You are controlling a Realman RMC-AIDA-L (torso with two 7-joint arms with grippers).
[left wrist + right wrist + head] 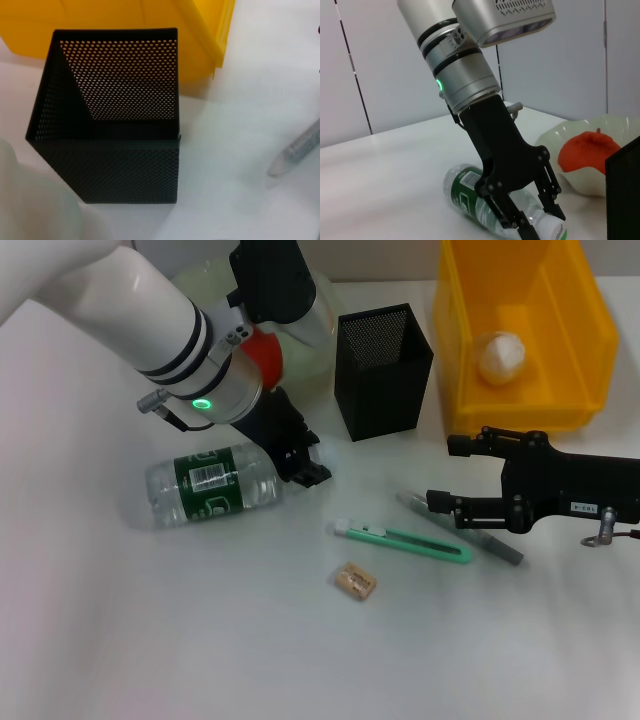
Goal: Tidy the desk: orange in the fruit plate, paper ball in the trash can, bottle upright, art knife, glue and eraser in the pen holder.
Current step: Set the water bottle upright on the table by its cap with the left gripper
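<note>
Left gripper (308, 462) reaches for the lying bottle (212, 485).
Its fingers sit apart around the cap end, ready to stand it up; right gripper (440, 502) waits, fingers apart.

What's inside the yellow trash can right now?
The paper ball lies on the floor of the trash can, near its middle. Nothing else shows in it, though the near wall hides the front strip of the floor.

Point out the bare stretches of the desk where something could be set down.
Free: the near desk in front of the bottle and eraser. Crowded: the strip holding the art knife, glue and right end effector, and around the left end effector by the pen holder.
</note>
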